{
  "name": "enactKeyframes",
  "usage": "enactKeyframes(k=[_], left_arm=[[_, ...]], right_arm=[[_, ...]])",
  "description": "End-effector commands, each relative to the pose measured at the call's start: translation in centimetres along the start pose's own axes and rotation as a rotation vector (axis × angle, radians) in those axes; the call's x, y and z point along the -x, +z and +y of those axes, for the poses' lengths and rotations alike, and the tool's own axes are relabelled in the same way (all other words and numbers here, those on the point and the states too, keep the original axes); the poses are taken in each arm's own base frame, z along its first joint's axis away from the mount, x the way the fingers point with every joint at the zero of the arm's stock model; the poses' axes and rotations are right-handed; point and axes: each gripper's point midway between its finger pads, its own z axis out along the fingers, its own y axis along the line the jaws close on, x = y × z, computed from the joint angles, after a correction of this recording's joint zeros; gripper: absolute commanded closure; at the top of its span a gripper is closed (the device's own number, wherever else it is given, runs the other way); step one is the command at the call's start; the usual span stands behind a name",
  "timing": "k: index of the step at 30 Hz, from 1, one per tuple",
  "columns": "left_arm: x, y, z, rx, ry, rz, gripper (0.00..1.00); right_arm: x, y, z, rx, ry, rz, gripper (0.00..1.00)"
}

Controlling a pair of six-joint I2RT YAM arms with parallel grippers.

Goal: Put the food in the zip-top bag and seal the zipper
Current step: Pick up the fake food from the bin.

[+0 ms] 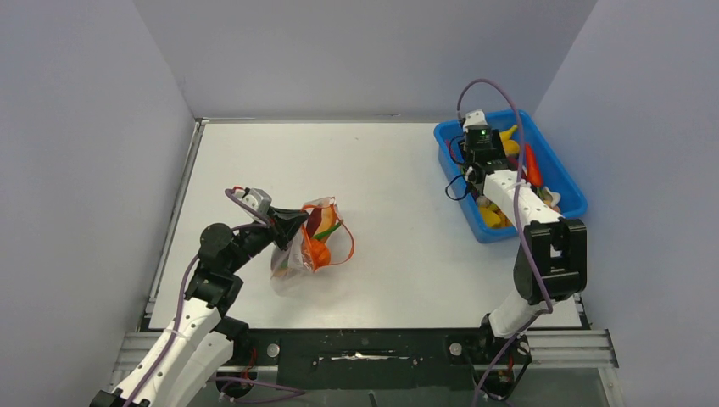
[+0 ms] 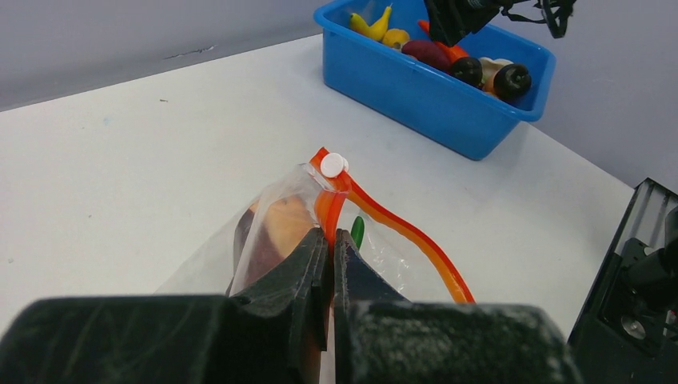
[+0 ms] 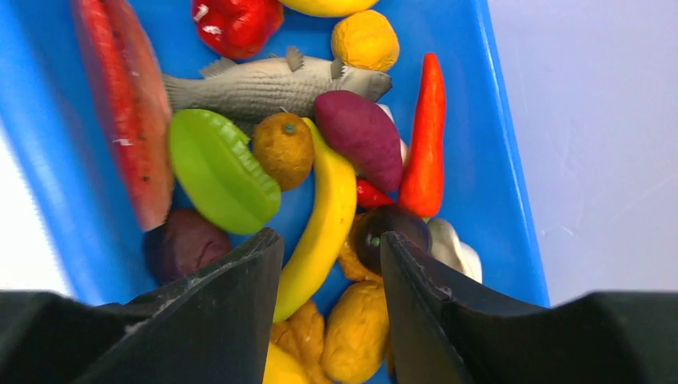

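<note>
the crinkly, see-through zip-top bag (image 1: 307, 242) lies on the left half of the white worktop, nearer the near edge than the far one. its zipper (image 2: 400, 236) is a smooth red-orange plastic strip that curves away in a loop, with a small round white slider tab (image 2: 333, 165) at the raised end. the left fingers (image 2: 330, 240), matte black and wedge-shaped, are pinched together on the bag's film right beside the zipper, lifting that edge. through the plastic show a glossy orange round piece (image 1: 315, 252) and a slim green piece (image 2: 356, 232).

the right fingers (image 3: 328, 234) hang partly open and holding nothing over the blue plastic tray (image 2: 416, 96) at the far right corner of the worktop. the tray holds shiny toy food piled close: a long curved yellow banana (image 3: 324, 216), a ridged lime-green slice (image 3: 220, 172), a dimpled orange (image 3: 281, 148), a grey scaled fish (image 3: 272, 80), a purple sweet potato (image 3: 360, 140), a tapering red-orange chilli (image 3: 424, 136) and a dark rounded eggplant (image 3: 392, 232).
</note>
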Motion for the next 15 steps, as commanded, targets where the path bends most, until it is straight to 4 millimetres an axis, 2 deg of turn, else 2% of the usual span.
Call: enactKeyframes(k=[1, 3, 9, 15], left_arm=[[1.8, 0.0, -0.8, -0.032, 0.050, -0.056, 1.00], [1.9, 0.0, -0.8, -0.031, 0.050, -0.058, 1.00], [1.9, 0.0, -0.6, -0.027, 0.053, -0.059, 1.00], [1.9, 0.0, -0.6, -0.027, 0.053, -0.060, 1.00]], right_arm=[[2.9, 2.8, -2.2, 0.030, -0.094, -0.070, 0.50], [2.2, 4.7, -2.0, 0.100, -0.123, -0.041, 0.47], [-1.5, 9.6, -3.4, 0.112, -0.197, 0.084, 0.46], [-3.7, 11.9, -3.9, 0.137, -0.288, 0.129, 0.44]])
